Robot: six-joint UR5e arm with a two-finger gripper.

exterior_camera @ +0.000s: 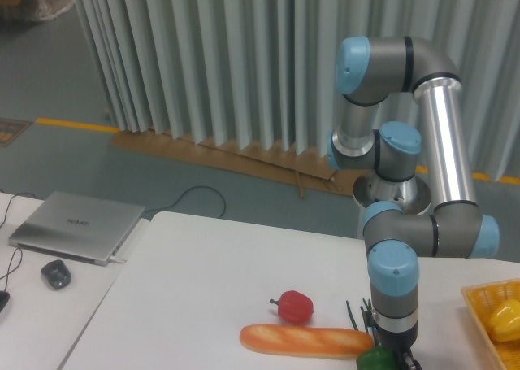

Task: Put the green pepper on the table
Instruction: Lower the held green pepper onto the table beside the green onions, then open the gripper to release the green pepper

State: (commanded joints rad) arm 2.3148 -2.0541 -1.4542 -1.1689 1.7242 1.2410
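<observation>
The tool (392,362) sits at the frame's bottom edge, largely cut off, clenched around the green pepper (374,359), of which only the top shows. The pepper lies low over the white tabletop (195,280), touching the right end of the baguette (305,341). The red pepper (293,306) sits at its 10 o'clock, apart.
</observation>
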